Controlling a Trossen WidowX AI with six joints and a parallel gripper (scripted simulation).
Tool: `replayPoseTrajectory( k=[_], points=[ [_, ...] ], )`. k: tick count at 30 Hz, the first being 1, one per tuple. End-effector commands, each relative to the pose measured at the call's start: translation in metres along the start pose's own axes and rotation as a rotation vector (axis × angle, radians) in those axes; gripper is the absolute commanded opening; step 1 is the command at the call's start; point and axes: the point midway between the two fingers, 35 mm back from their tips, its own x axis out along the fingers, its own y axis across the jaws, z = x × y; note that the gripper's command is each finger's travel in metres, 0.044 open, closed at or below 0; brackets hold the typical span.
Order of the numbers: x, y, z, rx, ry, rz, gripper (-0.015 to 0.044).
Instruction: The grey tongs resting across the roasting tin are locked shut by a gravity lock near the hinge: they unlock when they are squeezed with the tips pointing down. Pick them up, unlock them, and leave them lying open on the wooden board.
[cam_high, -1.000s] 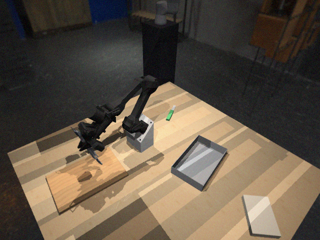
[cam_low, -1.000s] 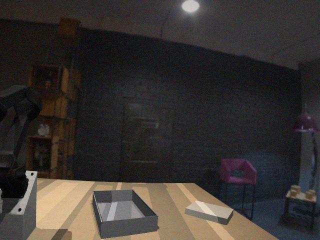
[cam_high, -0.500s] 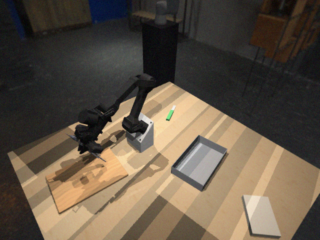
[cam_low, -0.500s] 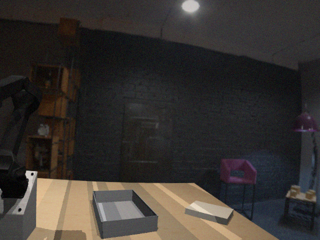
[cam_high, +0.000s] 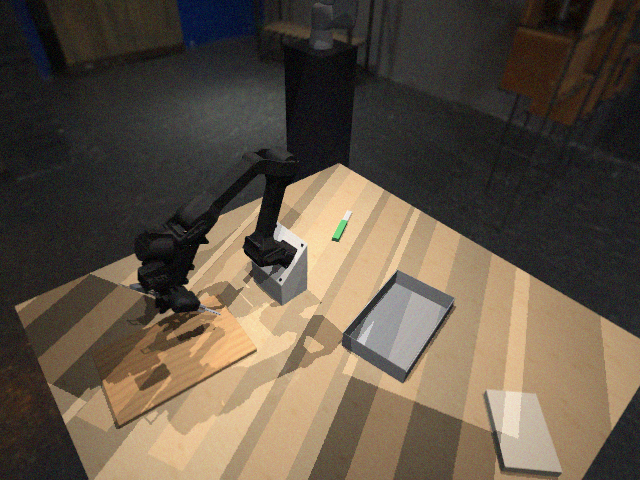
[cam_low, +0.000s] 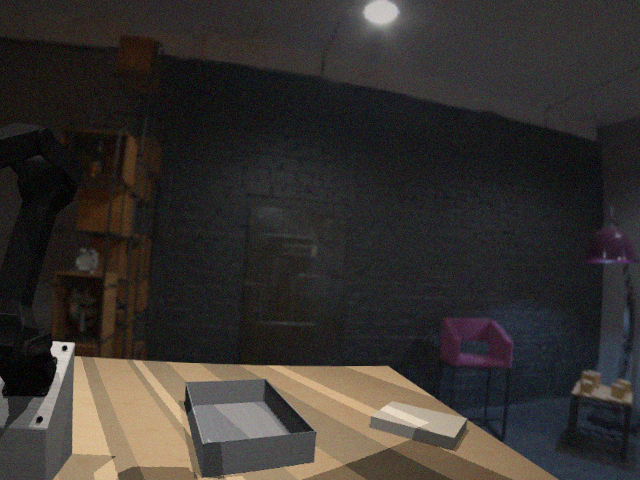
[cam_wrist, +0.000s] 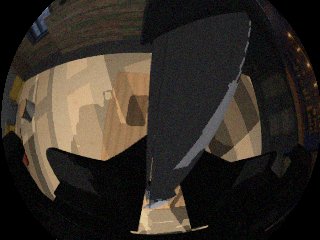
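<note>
The grey tongs (cam_high: 209, 310) (cam_wrist: 195, 95) are held in my gripper (cam_high: 178, 300) (cam_wrist: 162, 139), which is shut on them. In the top view they lie nearly level across the fingers, one end sticking out on each side; the middle is hidden by the gripper. Whether the arms are locked or apart cannot be told. The gripper is above the back part of the wooden board (cam_high: 206, 361) (cam_wrist: 112, 137); the exact height is unclear. The roasting tin (cam_high: 374, 360) (cam_low: 258, 454) stands right of the arm's base in the top view, with nothing in it.
The arm's pale base (cam_high: 294, 281) (cam_low: 56, 423) stands between board and tin. A green and white stick (cam_high: 339, 229) lies behind the base. A pale flat slab (cam_high: 522, 434) (cam_low: 418, 423) lies near the table's right corner in the top view.
</note>
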Motion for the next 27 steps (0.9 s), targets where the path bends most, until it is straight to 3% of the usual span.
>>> replayPoseTrajectory(
  k=[1,27],
  points=[
    [0.002,0.001,0.005,-0.007,0.060,0.007,-0.0150],
    [0.022,-0.002,0.001,0.046,0.497,0.029,-0.0150]
  ],
)
